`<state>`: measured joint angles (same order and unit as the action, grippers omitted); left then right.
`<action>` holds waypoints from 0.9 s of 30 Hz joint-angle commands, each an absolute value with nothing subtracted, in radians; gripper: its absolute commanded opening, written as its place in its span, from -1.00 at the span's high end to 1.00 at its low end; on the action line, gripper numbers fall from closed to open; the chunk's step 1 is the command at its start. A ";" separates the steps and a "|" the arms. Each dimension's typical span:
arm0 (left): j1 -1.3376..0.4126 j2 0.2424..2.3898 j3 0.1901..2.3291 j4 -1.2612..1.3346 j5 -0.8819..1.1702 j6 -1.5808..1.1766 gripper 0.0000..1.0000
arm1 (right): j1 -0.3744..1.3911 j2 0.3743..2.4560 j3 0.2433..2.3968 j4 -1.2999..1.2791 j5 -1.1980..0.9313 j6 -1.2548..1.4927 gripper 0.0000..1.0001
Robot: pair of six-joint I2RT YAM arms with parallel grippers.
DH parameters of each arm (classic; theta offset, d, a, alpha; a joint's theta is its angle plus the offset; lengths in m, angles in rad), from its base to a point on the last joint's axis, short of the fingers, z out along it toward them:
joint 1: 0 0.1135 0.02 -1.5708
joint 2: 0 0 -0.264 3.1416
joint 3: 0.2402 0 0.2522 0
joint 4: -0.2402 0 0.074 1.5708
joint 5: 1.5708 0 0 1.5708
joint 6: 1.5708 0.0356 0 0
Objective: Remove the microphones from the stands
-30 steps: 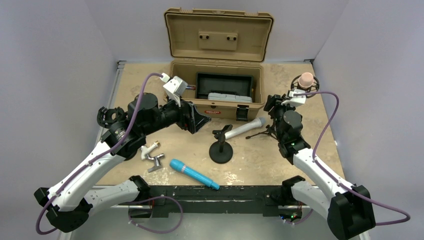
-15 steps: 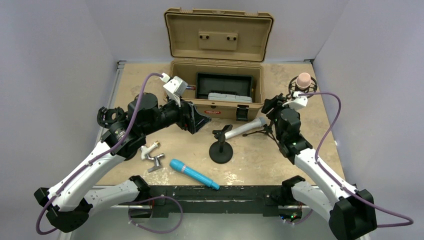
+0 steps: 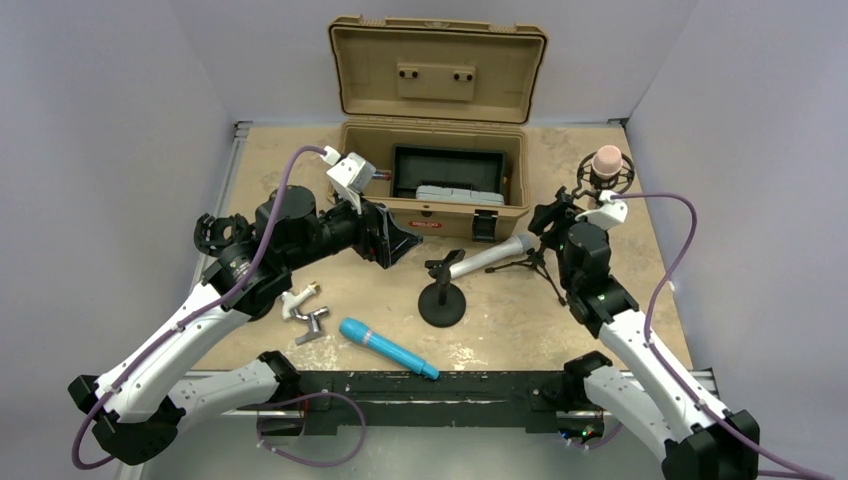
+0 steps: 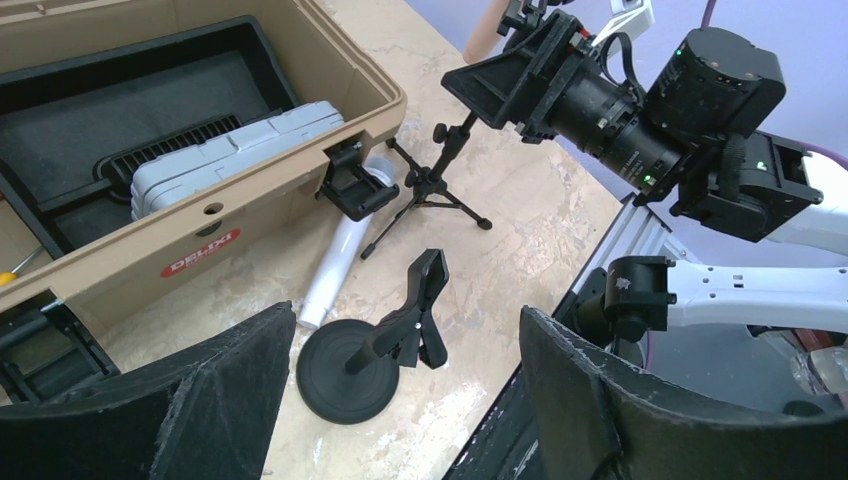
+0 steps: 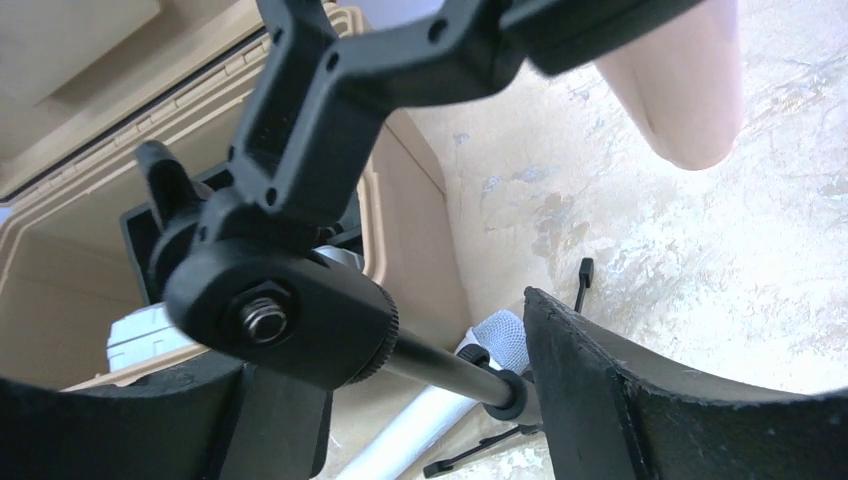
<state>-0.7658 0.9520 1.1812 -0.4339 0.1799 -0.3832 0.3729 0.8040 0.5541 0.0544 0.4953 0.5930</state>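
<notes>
The pink-headed microphone sits in a black shock mount atop a small tripod stand at the right. In the right wrist view its peach body hangs above the mount's knuckle joint. My right gripper is open, and the stand's thin pole runs between its fingers without being clamped. My left gripper is open and empty, hovering in front of the case, above and left of a round-base clip stand.
An open tan case holding a grey device stands at the back. A white microphone lies between the round-base stand and the tripod. A blue microphone and a white-silver part lie near the front.
My right forearm has swung right and the wrist has turned and shifted slightly toward the front. The pink microphone has tilted slightly left. The left arm has not moved.
</notes>
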 commanded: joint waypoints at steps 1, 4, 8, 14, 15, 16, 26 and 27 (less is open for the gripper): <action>-0.762 0.952 1.182 -0.388 0.198 -0.396 -0.60 | 0.377 0.757 0.628 -0.051 0.499 0.629 -0.35; -0.761 0.953 1.181 -0.387 0.201 -0.396 -0.60 | 0.377 0.725 0.637 -0.064 0.447 0.652 -0.37; -0.761 0.953 1.182 -0.387 0.199 -0.394 -0.60 | 0.377 0.712 0.694 -0.168 0.410 0.721 -0.39; -0.761 0.946 1.184 -0.388 0.209 -0.400 -0.60 | 0.377 0.636 0.788 -0.356 0.433 0.774 -0.42; -0.761 0.944 1.183 -0.388 0.209 -0.400 -0.60 | 0.377 0.620 0.801 -0.381 0.432 0.786 -0.56; -0.762 0.942 1.183 -0.388 0.210 -0.399 -0.60 | 0.378 0.605 0.813 -0.407 0.431 0.798 -0.92; -0.761 0.933 1.183 -0.388 0.209 -0.399 -0.60 | 0.377 0.654 1.089 -0.608 0.606 0.732 -0.97; -0.761 0.933 1.183 -0.388 0.209 -0.397 -0.60 | 0.377 0.663 1.114 -0.598 0.628 0.697 -0.97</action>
<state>-0.7658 0.9501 1.1812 -0.4335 0.1978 -0.3840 0.3729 0.6319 0.9985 -0.5556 0.5076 0.7811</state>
